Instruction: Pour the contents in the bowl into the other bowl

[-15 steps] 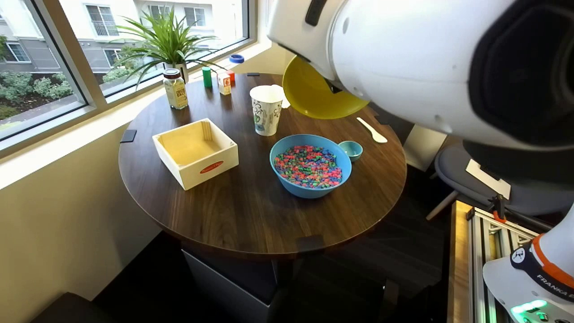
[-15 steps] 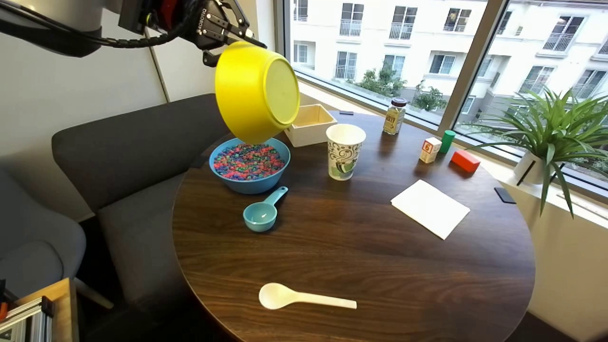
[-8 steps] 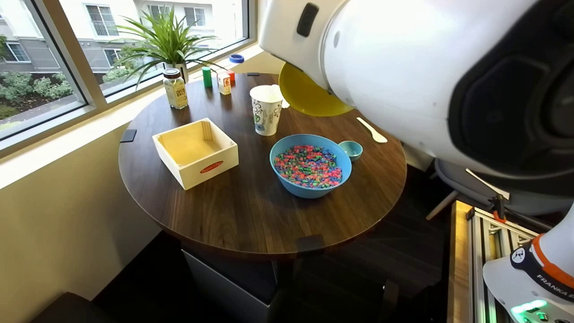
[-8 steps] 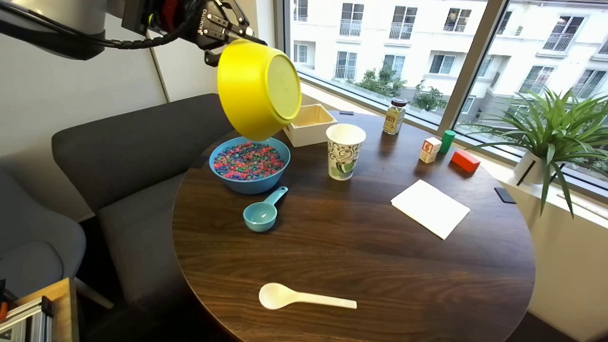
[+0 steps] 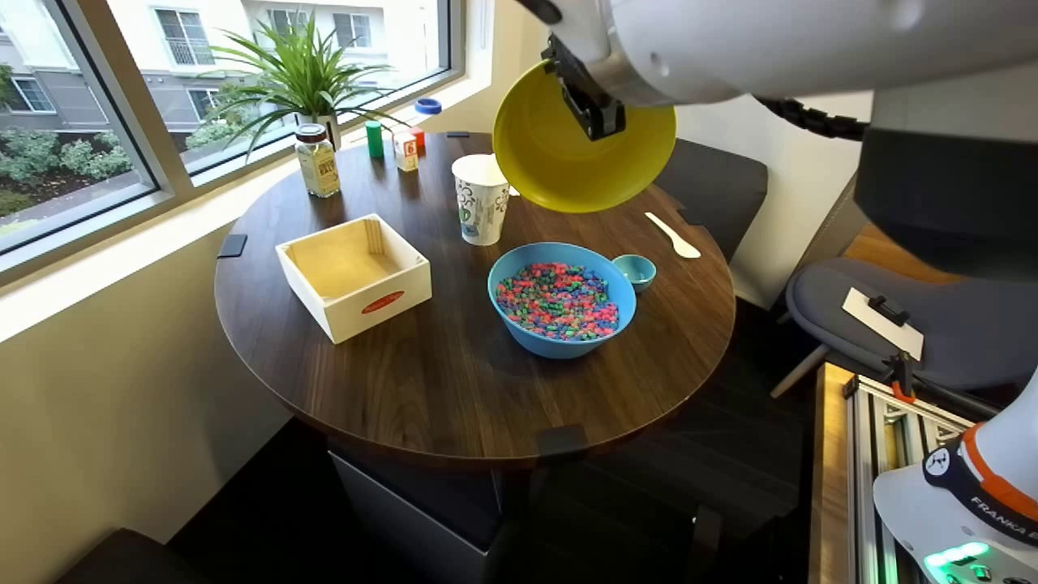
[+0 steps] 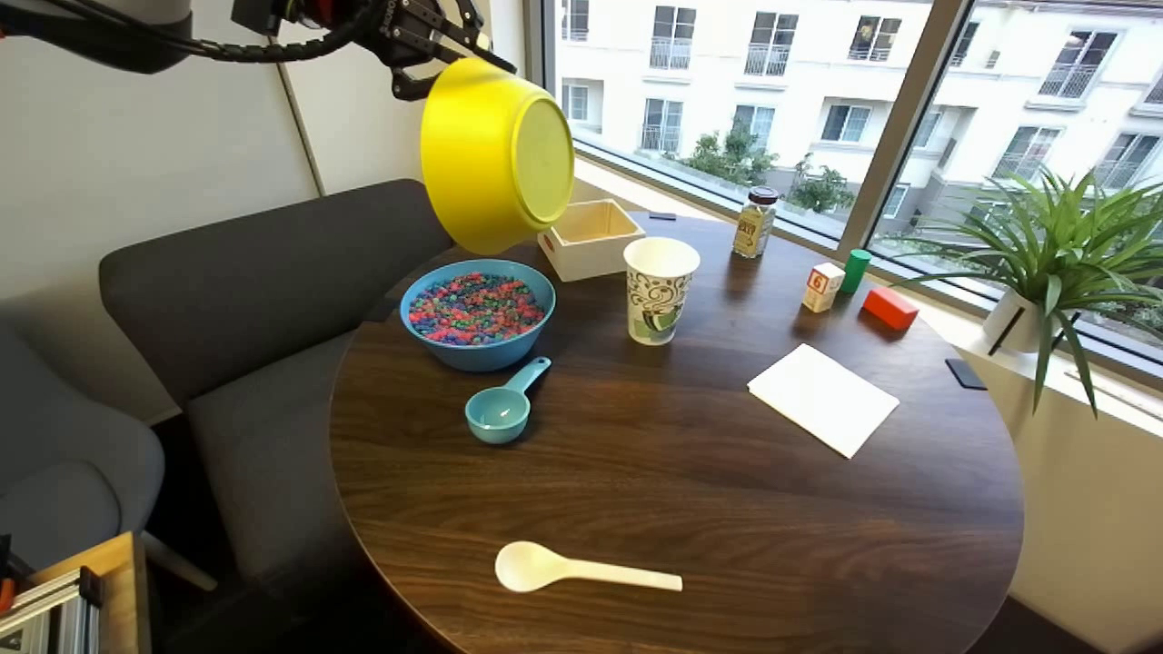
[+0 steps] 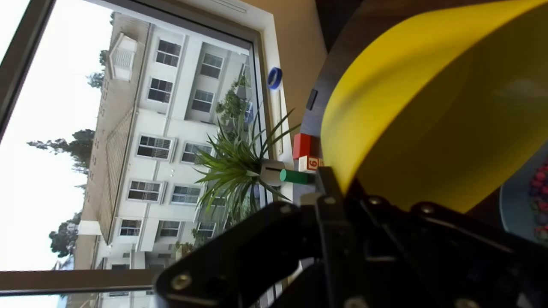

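has just raised yellow bowl point(image 6: 495, 156), clenched in jaws; appears emptied into blue bowl point(image 6: 483, 356), though partly hidden inside.

The bowl point(image 6: 495, 159) is yellow, the other bowl point(image 6: 483, 356) blue, the bits point(image 5: 558, 302) pink, green, blue.

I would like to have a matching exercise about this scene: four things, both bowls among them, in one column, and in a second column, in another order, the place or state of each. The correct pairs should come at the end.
Things
1. yellow bowl
2. paper cup
3. blue bowl
4. pale spoon

Place or state
A. holding multicoloured bits
B. lying flat on the table
C. tilted in the air, held by the fingers
D. standing upright, printed with swirls

Pairs: 1-C; 2-D; 3-A; 4-B
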Robot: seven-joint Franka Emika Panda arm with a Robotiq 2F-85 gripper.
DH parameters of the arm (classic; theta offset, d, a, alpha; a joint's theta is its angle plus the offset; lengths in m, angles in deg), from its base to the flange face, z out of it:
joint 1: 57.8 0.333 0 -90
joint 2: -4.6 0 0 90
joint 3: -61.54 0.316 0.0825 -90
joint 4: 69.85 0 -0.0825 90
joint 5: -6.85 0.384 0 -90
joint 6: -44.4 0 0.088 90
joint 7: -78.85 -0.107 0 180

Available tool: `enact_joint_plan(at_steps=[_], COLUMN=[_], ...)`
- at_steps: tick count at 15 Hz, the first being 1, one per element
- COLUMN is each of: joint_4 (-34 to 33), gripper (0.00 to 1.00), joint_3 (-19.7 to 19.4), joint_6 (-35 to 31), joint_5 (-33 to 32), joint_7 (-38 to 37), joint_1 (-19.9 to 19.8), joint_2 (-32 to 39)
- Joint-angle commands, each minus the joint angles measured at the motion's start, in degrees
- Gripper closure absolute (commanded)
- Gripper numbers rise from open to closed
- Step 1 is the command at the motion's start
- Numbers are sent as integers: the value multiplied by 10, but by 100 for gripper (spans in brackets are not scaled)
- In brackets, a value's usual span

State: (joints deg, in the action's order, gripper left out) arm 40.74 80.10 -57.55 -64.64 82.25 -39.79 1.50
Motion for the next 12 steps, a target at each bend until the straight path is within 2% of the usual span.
enact_joint_plan(at_steps=[1, 5, 12], joint_4=[14, 30, 74], gripper=[99, 99, 98], joint_3=[-22, -53, -123], joint_6=[-68, -133, -258], joint_5=[69, 146, 334], joint_7=[26, 55, 94], joint_1=[-11, -26, -52], joint_2=[-45, -87, -152])
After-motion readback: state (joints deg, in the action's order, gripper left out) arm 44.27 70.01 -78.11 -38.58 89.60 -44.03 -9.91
